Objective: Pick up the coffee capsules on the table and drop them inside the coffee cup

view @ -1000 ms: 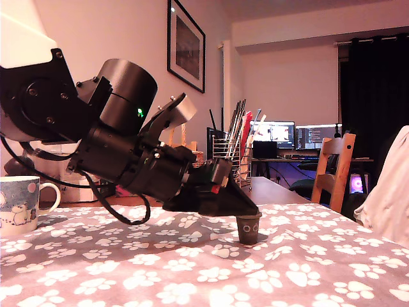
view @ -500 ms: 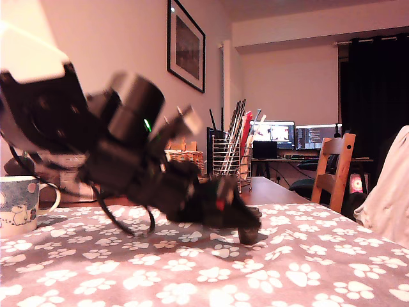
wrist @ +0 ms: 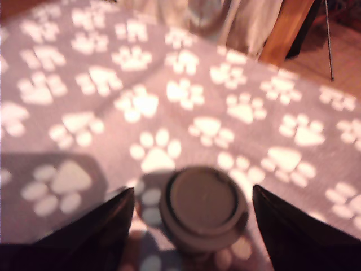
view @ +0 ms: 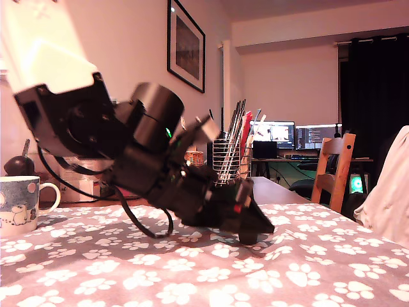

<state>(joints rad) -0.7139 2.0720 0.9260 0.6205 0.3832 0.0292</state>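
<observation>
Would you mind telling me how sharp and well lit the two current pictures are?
Exterior view: dim, warm light, the arm's pale upper housing blown out, the claw dark and somewhat blurred. Wrist view: soft throughout, the capsule blurred between the dark fingers, with a pinkish cast over the tablecloth.

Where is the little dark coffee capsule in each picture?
Exterior view: the dark coffee capsule stands on the table, mostly hidden under the gripper tip, right of centre.
Wrist view: the capsule sits low in the middle, between the two dark fingers, seen from above.
Shared landmark: the paw-print tablecloth under it.
</observation>
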